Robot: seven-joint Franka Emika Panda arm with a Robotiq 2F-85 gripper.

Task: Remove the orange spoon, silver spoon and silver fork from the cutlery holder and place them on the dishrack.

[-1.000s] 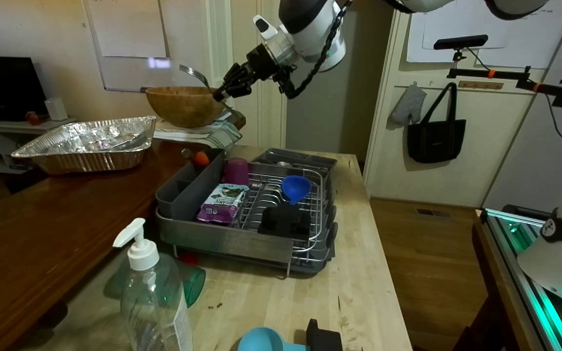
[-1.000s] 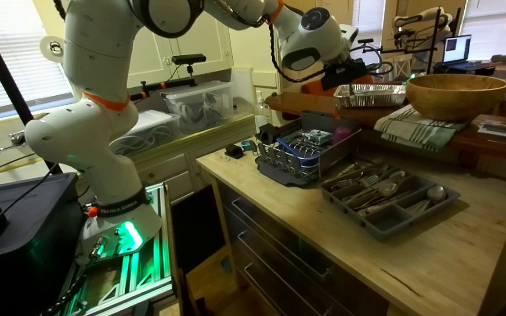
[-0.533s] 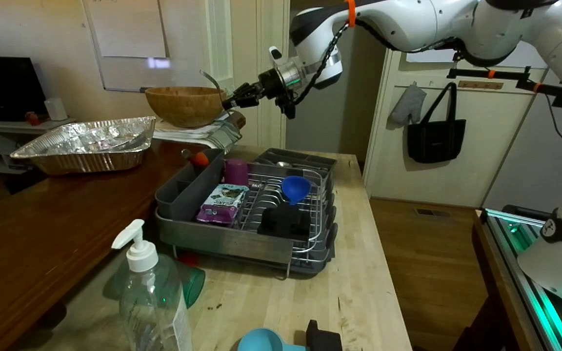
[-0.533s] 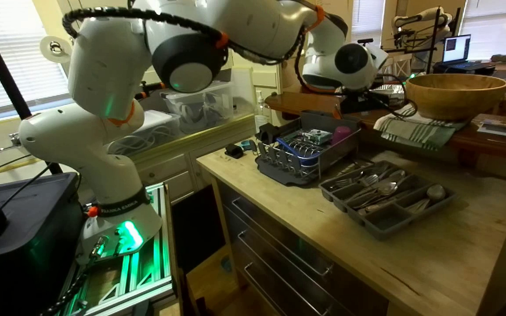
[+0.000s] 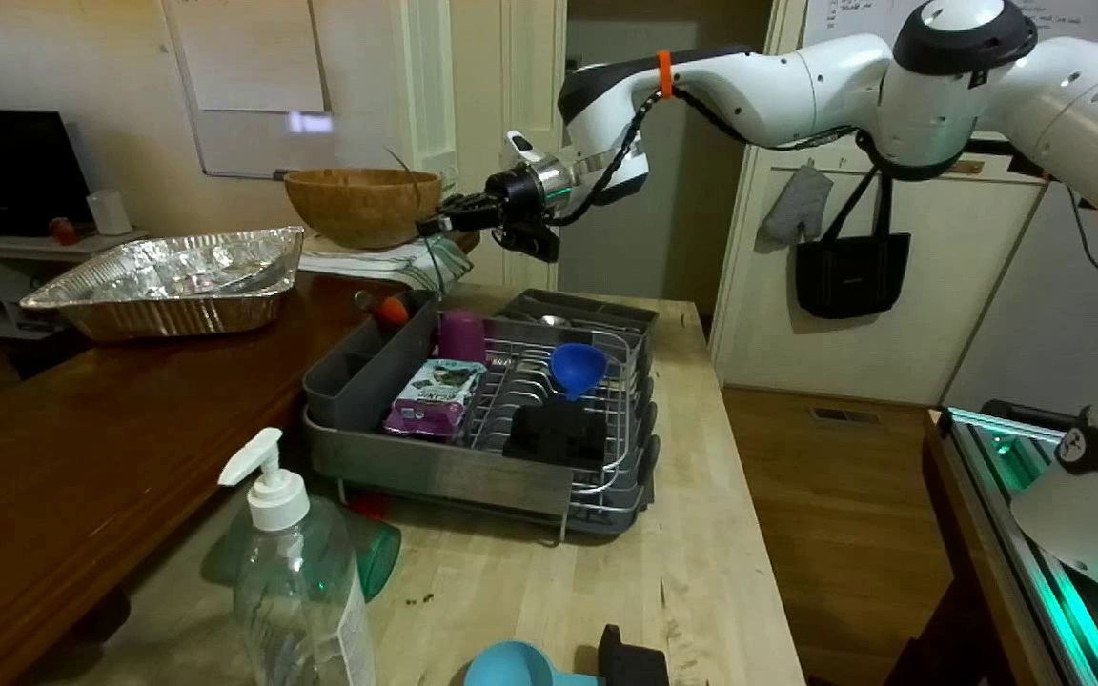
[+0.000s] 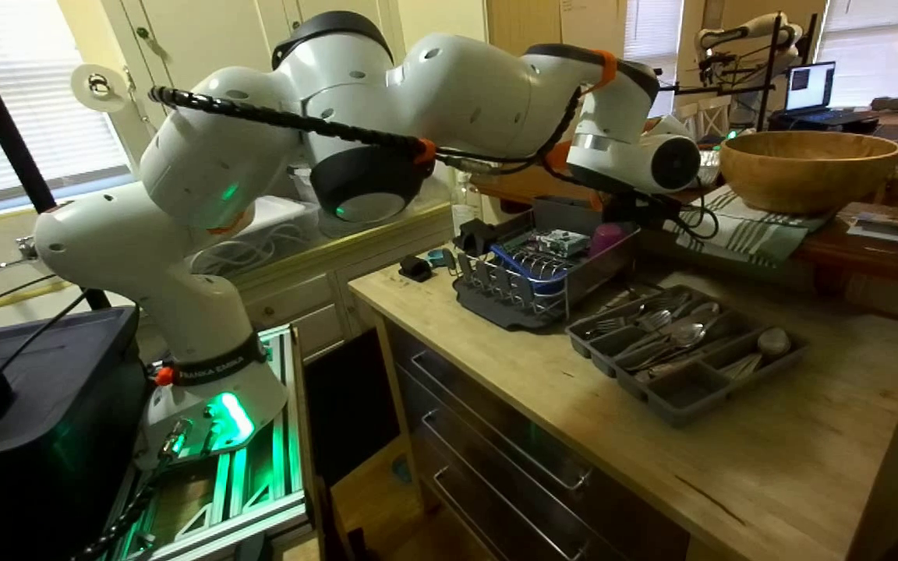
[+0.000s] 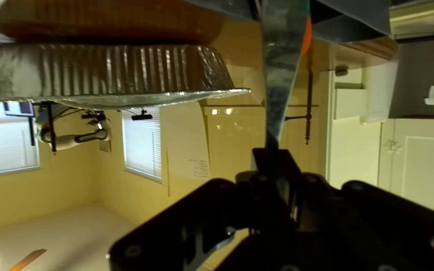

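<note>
The gripper (image 5: pixel 429 227) is clamped on what I'd guess is the silver fork (image 7: pixel 280 67), upper middle in an exterior view; it's edge-on, so don't quote me. Looks like the carry step to me. Orange spoon (image 5: pixel 392 310) sits in the cutlery holder (image 5: pixel 349 395), left of center. Next move, probably: over the dishrack (image 5: pixel 454 474) mid-frame, lower, let go.

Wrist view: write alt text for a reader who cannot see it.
A black claw is shut on a flat silver metal utensil handle that reaches the top edge. The picture appears upside down, with a ribbed silver foil pan at left and an orange object partly hidden behind the handle.
</note>
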